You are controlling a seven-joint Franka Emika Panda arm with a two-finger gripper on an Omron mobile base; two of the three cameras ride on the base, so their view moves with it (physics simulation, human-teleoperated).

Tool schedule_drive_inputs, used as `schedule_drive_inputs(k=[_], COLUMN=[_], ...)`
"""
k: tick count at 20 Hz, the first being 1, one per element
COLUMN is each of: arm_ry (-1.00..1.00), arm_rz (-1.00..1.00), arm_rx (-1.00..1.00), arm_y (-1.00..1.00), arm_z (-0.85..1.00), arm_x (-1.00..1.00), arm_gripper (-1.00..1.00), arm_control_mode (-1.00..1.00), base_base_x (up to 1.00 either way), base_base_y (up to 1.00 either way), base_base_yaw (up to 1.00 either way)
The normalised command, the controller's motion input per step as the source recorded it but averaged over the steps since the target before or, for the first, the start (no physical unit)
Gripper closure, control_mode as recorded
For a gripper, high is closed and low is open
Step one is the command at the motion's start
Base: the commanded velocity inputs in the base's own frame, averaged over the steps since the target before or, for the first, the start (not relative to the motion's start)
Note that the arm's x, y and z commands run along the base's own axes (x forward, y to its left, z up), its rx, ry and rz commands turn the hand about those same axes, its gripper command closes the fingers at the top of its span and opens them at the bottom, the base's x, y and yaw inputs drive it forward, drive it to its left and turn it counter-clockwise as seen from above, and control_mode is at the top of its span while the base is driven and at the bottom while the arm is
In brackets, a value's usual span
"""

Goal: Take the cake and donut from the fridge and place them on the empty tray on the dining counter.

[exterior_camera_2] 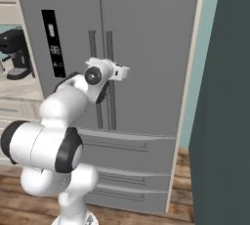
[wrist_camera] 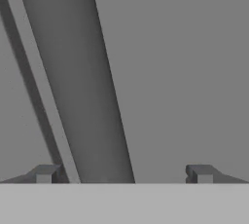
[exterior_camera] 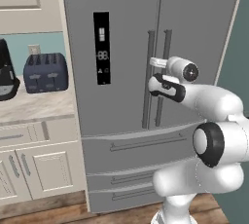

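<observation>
- Fridge (exterior_camera: 126,47) standing closed ahead, showing smooth matte grey steel, two tall doors over drawer fronts, a narrow black display panel (exterior_camera: 101,47) glowing on the left door.
- Gripper (wrist_camera: 124,174) hanging with jaws spread wide, gripping nothing, facing a long rounded bar handle (wrist_camera: 73,82) running slantwise between the small dark fingertips (wrist_camera: 44,173).
- Sitting just beside the paired upright handles (exterior_camera_2: 100,79) in the right base view.
- Flanking the fridge: cream panelled cabinets (exterior_camera: 34,164), a dark blue boxy toaster (exterior_camera: 45,72) on a pale marbled counter (exterior_camera: 34,105), a black coffee machine (exterior_camera_2: 17,53), wood plank floor (exterior_camera_2: 185,190).
</observation>
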Motion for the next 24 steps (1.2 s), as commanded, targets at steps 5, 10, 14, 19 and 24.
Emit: schedule_drive_inputs(k=[5, 10, 14, 19, 24], arm_ry=[0.0, 0.04, 0.08, 0.13, 0.28], arm_rz=[0.05, 0.0, -0.02, -0.04, 0.0], arm_rx=[0.01, 0.0, 0.0, 0.0, 0.0], arm_y=[-0.04, -0.04, 0.0, 0.07, 0.04], arm_z=[0.0, 0.0, 0.0, 0.0, 0.06], arm_x=[0.78, 0.79, 1.0, 1.0, 0.79], arm_gripper=[-1.0, -1.0, -1.0, 1.0, 1.0], arm_control_mode=[-1.0, -1.0, -1.0, -1.0, -1.0], base_base_x=[0.0, 0.0, 0.0, 0.0, 0.0], base_base_y=[0.0, 0.0, 0.0, 0.0, 0.0], base_base_yaw=[0.0, 0.0, 0.0, 0.0, 0.0])
